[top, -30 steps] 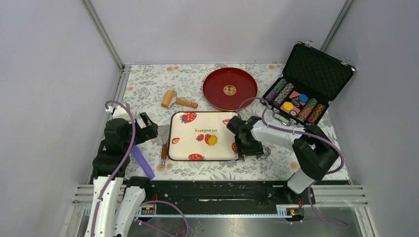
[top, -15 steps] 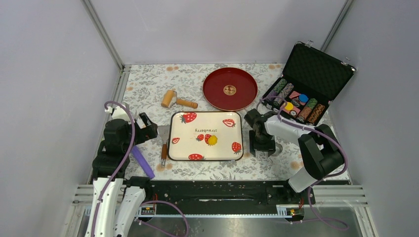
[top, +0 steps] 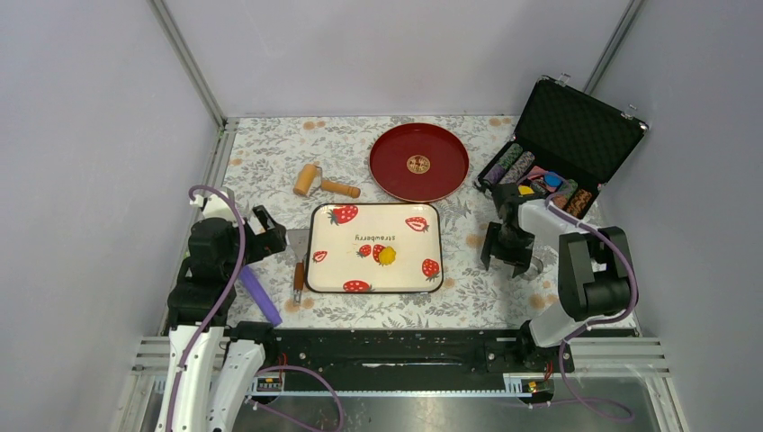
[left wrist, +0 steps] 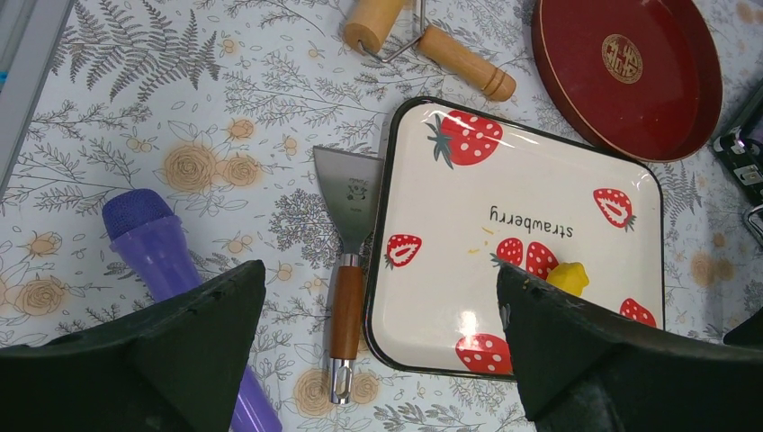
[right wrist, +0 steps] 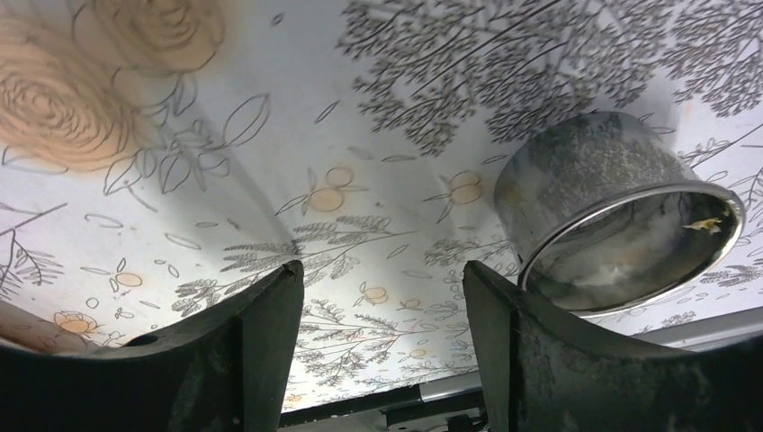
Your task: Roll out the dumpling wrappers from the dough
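Note:
The dough point(top: 386, 256) is a small bright yellow lump lying right of centre on the strawberry tray point(top: 396, 229); in the left wrist view the dough point(left wrist: 567, 276) peeks out beside my right fingertip. My left gripper point(top: 270, 236) hovers left of the tray, wide open and empty point(left wrist: 380, 297). My right gripper point(top: 506, 256) hangs low over the floral cloth right of the tray, open with only cloth between its fingers point(right wrist: 380, 270). A metal ring cutter point(right wrist: 612, 225) lies tilted just outside its right finger. No dumpling wrappers are in view.
A wooden rolling pin point(top: 324, 182) lies behind the tray, with a red plate point(top: 419, 162) to its right. A scraper point(top: 298, 270) and a purple tool point(top: 259, 295) lie left of the tray. An open poker chip case point(top: 558, 153) stands at the back right.
My right arm has swung right, from the tray's right edge to the cloth beside it, and its jaws have widened a little. The left arm and the dough have not moved.

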Tool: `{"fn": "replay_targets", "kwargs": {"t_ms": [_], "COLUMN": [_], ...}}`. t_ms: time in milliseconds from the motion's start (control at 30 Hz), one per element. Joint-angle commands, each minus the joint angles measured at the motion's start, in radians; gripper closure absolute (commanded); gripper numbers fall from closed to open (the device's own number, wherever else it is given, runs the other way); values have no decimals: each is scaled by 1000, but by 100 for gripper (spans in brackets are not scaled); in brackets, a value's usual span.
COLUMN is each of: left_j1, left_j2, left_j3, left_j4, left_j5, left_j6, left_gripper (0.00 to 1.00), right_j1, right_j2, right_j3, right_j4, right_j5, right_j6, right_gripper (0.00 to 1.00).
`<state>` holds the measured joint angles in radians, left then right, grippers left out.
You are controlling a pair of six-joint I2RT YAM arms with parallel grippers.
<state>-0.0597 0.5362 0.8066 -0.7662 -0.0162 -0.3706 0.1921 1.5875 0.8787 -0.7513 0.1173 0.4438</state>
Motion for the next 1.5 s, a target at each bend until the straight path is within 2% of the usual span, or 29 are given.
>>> {"fn": "replay_targets", "kwargs": {"t_ms": [0, 167, 433, 633, 767, 1067, 1333, 1467], "left_j1": [-1, -2, -2, -1, -2, -2, -2, -2], "left_j2": [-10, -8, -2, -4, -5, -7, -7, -7], "left_j3": [-7, -7, -9, -10, -10, -9, -10, -11], "left_j4": [48, 48, 50, 50, 50, 50, 53, 53], "left_j5": [-22, -21, -14, -14, -13, -11, -10, -11], "left_j6": [-2, -1, -1, -1, -1, -1, 0, 0], "left_gripper": [1, 1, 1, 1, 1, 1, 1, 1], "right_j1": [-51, -52, -27, 60, 109, 167, 199, 209], "right_j2": [-20, -86, -125, -56, 11, 153, 211, 216], "right_j3": [17, 16, 4, 33, 60, 140, 176, 169], "right_j4": [3, 4, 85, 159, 214, 239, 238, 239], "right_j5": [-80, -152, -338, -443, -506, -519, -527, -521], "right_j6": [-42, -33, 18, 42, 61, 81, 70, 65], "right_gripper": [26, 23, 28, 35, 45, 59, 68, 75]}}
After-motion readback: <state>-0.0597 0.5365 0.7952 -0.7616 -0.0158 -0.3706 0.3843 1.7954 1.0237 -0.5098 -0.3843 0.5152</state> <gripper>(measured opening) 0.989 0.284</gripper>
